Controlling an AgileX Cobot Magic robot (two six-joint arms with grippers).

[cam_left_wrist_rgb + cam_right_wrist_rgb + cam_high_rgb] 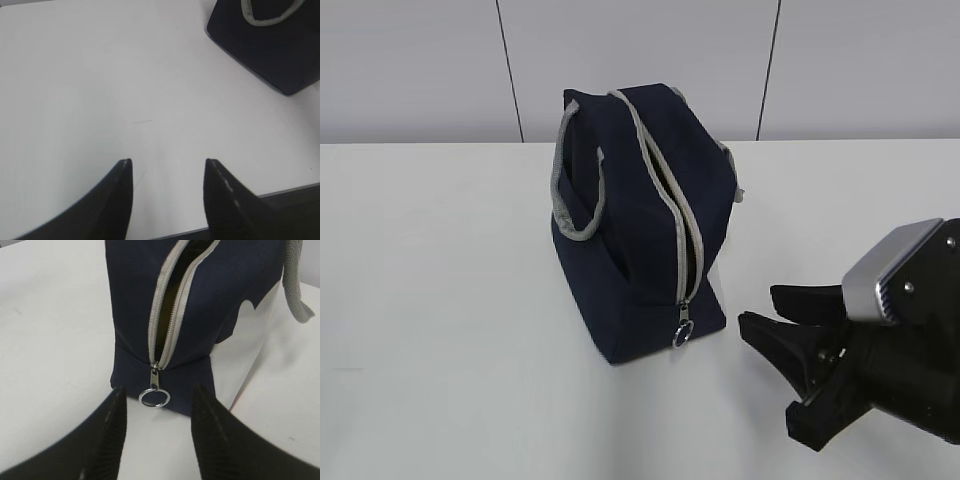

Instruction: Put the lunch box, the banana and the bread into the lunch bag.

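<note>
The navy lunch bag [640, 220] stands in the middle of the white table, its grey zipper [670, 200] unzipped along the top. Its metal ring pull [682, 335] hangs low at the near end. My right gripper [765, 307] is open just right of that end, nothing between its fingers. In the right wrist view the ring pull [154, 398] lies just beyond the open gripper [159, 390]. My left gripper [168, 162] is open over bare table, with a corner of the lunch bag [272, 45] at the upper right. The lunch box, banana and bread are out of view.
A grey webbing handle [575, 190] loops off the bag's left side. The table's near edge [250, 200] shows beneath the left fingers. A panelled wall [640, 70] runs behind the table.
</note>
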